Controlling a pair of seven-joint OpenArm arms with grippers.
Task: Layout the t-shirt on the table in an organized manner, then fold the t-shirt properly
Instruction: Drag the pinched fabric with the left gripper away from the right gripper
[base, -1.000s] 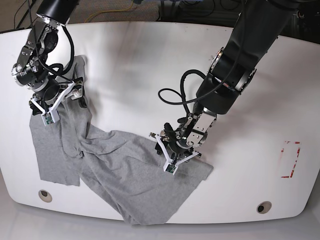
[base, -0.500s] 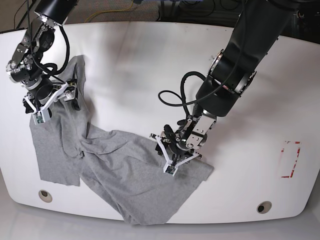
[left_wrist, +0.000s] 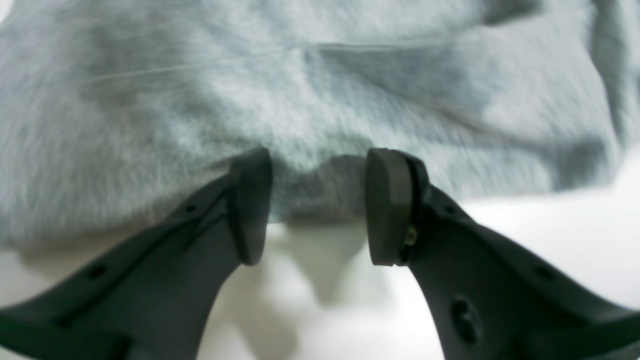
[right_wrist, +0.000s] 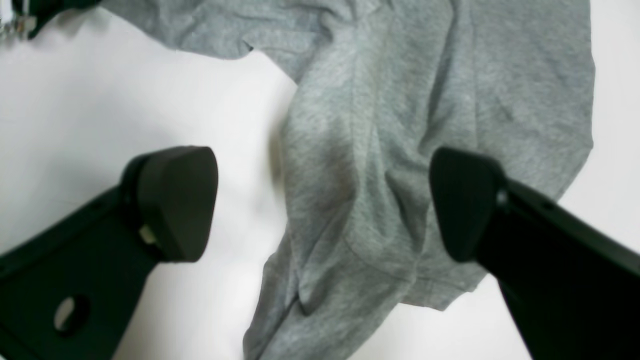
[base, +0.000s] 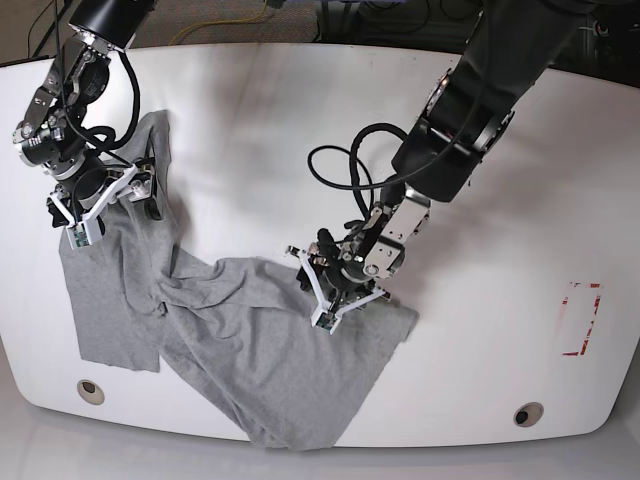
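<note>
Large glossy white tabletop with curved edges (base: 300, 120), two round grommet holes and a red tape rectangle (base: 580, 318) at one side. Wrinkled heather-grey cotton t-shirt (base: 250, 350) sprawls rumpled across the near side, bunched diagonally, one corner at the front edge. Left gripper (left_wrist: 317, 205) low at the shirt's edge, jaws partly apart with a fold of fabric between the pads; whether it's pinched, can't tell. Right gripper (right_wrist: 320, 200) spread wide above the cloth, holding nothing.

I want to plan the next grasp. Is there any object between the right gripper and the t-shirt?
Nothing visible is in the way. The right gripper is open directly above the grey t-shirt, with only bare white table beside the cloth. No other object lies between them.
</note>
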